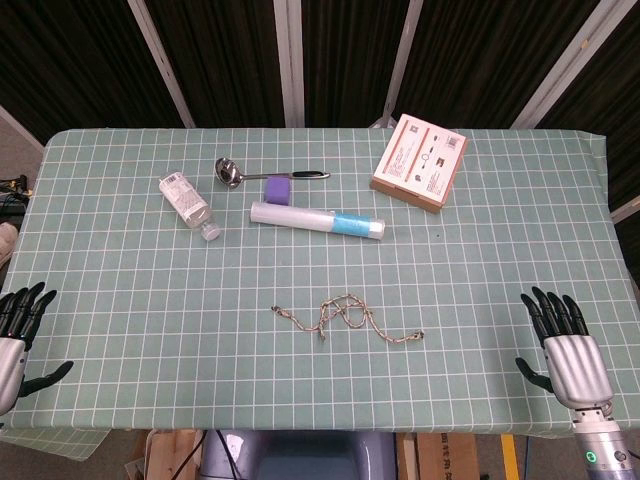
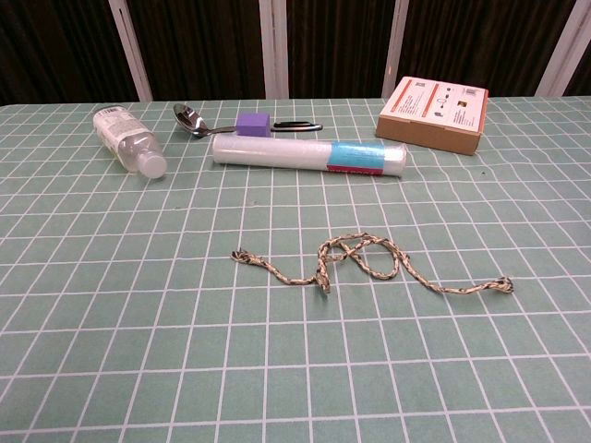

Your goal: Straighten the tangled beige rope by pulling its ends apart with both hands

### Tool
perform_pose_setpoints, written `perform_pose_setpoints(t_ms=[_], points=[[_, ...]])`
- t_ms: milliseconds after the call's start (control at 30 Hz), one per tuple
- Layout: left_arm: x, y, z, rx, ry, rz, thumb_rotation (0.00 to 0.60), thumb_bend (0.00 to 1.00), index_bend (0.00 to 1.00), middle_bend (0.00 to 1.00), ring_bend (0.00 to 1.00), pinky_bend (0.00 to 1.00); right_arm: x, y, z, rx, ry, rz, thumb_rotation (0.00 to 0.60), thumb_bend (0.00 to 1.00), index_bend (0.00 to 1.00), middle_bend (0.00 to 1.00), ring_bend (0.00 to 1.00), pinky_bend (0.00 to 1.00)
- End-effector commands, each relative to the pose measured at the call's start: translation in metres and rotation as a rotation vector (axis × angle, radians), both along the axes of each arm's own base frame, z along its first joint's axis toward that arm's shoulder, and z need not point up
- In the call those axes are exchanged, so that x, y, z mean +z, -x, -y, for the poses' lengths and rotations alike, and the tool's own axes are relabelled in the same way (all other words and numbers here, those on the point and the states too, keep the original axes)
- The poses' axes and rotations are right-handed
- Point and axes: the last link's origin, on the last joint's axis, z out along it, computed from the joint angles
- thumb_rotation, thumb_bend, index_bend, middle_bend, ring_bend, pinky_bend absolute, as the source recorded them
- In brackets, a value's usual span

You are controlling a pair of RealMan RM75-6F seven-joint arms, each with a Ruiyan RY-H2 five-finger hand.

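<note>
- Rope (image 2: pixel 369 263) lies on the table (image 1: pixel 120 300) near the front edge, roughly centred between the two hands, well apart from both.
- It is thin, beige with dark flecks, twisted cord; a loose loop and crossing sit in the middle, and a short stub hangs down at the crossing.
- Left end (image 2: pixel 239 254) is a small frayed knot; right end (image 2: pixel 504 284) is the same, at the tip of a long nearly straight tail.
- Left hand (image 1: pixel 18 335) at the table's left front corner, fingers spread, holding nothing; partly cut off by the frame.
- Right hand (image 1: pixel 562 345) at the right front, flat above the cloth, fingers spread, thumb out, holding nothing.
- Neither hand shows in the chest view.
- Handling, as a judgement: very light, limp, no stiffness; it will drag or bunch if only one end is pulled, so both ends need holding.
- It lies flat on the cloth, so it is hard to get fingers under; a thumb-and-finger pinch looks like the way.
- Best holds: just inside each end knot, where the knot can act as a stop against slipping.
- The tangle looks loose, not tight; a steady outward pull likely opens it. Risk: the crossing cinches into a knot if yanked.
- Not fragile; the main risk is a thin cord slipping out of big fingers.
- Behind it, well apart: tube (image 2: pixel 309 154), bottle (image 2: pixel 129 138), spoon (image 1: pixel 262 174), purple block (image 2: pixel 251 125), box (image 1: pixel 420 160). None in the pulling path.
</note>
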Motion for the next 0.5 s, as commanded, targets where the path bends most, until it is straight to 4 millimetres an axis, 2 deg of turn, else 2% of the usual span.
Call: perform_pose_setpoints(t_ms=[33,267,467,500], points=[[0.001,0.000,0.000,-0.001,-0.004,0.009,0.600,0.02,0.00,0.00,0.00,0.00,-0.001,-0.001,-0.001,0.005,-0.009,-0.006,0.600,0.25,0.00,0.00,0.00,0.00],[0.001,0.000,0.000,0.000,-0.005,0.002,0.600,0.02,0.00,0.00,0.00,0.00,-0.007,-0.004,-0.003,0.008,-0.056,0.004,0.600,0.25,0.00,0.00,0.00,0.00],[0.003,0.000,-0.001,0.007,-0.012,0.014,0.600,0.02,0.00,0.00,0.00,0.00,-0.018,-0.027,0.003,0.043,-0.105,0.095,0.600,0.25,0.00,0.00,0.00,0.00],[0.003,0.001,0.000,0.012,-0.009,0.013,0.600,0.02,0.00,0.00,0.00,0.00,-0.021,-0.032,0.005,0.052,-0.116,0.113,0.600,0.25,0.03,0.00,0.00,0.00]])
